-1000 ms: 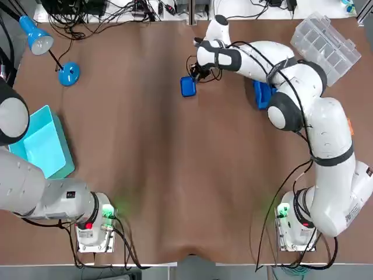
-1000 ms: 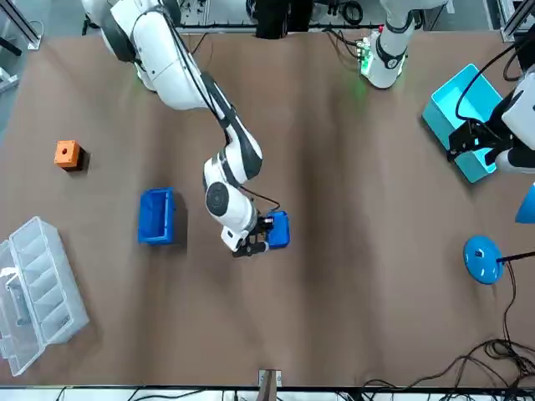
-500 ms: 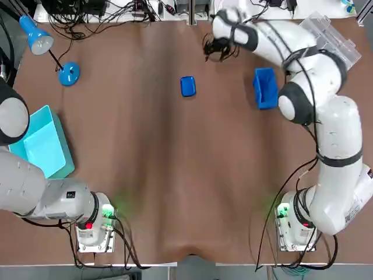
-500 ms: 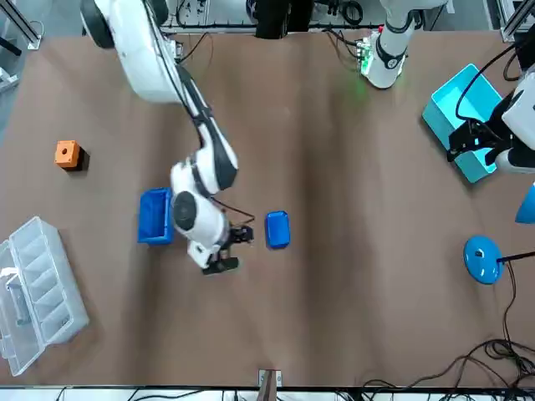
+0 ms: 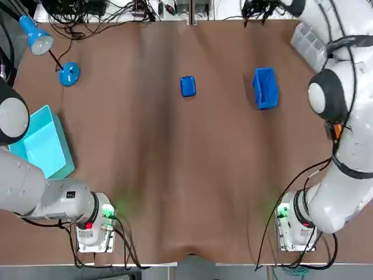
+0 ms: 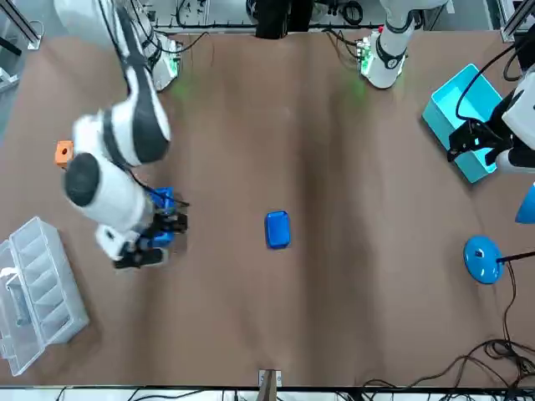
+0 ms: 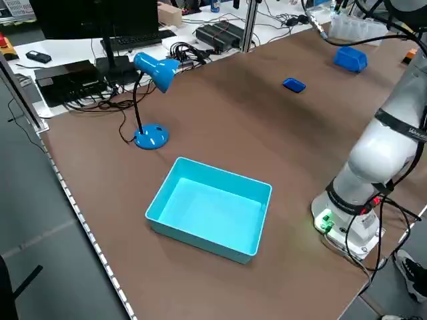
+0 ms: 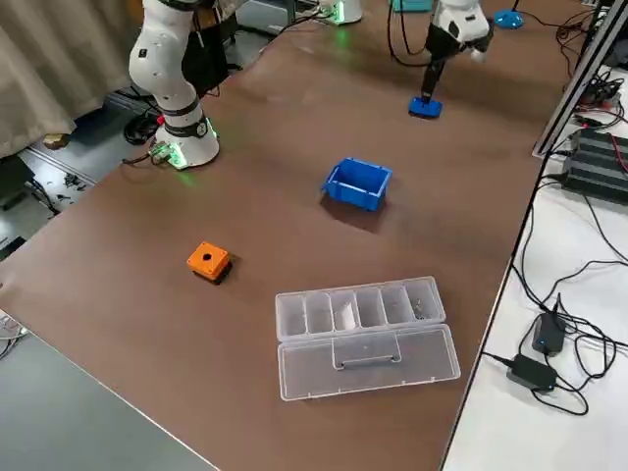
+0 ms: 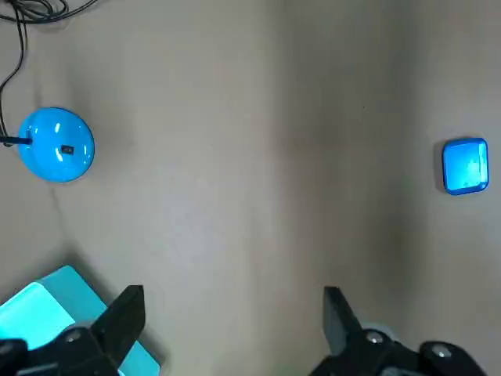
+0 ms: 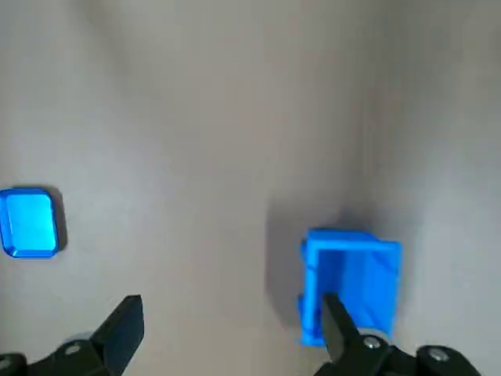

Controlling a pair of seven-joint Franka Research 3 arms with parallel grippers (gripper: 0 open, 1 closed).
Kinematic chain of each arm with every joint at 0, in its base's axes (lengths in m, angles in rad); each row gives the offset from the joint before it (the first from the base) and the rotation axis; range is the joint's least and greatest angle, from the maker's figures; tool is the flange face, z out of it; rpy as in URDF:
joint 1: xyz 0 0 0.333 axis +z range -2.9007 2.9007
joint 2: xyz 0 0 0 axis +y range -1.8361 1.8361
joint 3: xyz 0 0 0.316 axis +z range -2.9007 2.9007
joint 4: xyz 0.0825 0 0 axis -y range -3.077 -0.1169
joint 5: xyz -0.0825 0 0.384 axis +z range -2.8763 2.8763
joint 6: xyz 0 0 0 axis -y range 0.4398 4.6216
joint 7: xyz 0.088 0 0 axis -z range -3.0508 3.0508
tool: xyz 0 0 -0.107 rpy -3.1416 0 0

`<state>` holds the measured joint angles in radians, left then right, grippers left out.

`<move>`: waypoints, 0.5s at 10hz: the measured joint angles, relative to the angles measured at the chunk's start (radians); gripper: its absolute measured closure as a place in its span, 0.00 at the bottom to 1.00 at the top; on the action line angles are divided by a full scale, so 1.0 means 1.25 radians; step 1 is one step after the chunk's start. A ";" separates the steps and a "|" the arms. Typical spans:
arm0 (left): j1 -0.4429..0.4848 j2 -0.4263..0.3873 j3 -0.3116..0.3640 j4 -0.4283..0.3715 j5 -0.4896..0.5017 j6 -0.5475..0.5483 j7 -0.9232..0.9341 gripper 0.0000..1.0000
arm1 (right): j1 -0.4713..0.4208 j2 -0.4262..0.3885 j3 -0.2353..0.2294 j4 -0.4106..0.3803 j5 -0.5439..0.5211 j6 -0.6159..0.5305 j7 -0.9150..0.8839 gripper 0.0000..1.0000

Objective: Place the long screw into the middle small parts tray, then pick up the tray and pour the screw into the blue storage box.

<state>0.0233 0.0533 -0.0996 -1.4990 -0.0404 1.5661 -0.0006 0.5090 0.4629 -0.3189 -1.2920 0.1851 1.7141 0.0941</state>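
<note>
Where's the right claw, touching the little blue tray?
Apart. In the top view the right gripper is far off, with bare table between it and the small tray.

White arms (image 5: 348, 153) with grey joints (image 5: 324, 100), green-lit bases (image 5: 293, 228).

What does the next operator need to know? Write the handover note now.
Right tool: open, empty, raised over the far side of the table, near the blue storage box.
Left tool: open, empty, raised beside the teal bin, idle.
Small blue tray: flat mid-table, apart from the box; no screw visible in it.
Long screw: not made out in any view.
Done: nothing confirmed.
Left: get the screw into the tray, lift the tray, pour into the box.
</note>
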 joint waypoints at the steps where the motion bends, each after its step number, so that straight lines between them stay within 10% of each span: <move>1: 0.000 0.000 0.000 0.000 0.000 0.000 0.000 0.00 | -0.030 -0.045 -0.003 -0.001 -0.020 -0.021 -0.017 0.00; 5: 0.000 0.000 0.000 0.000 0.000 0.000 0.000 0.00 | -0.145 -0.196 -0.002 -0.009 -0.097 -0.138 -0.110 0.00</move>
<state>0.0238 0.0537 -0.0994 -1.4989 -0.0404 1.5661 -0.0006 0.3273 0.2184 -0.3216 -1.3036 0.0641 1.5421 -0.0439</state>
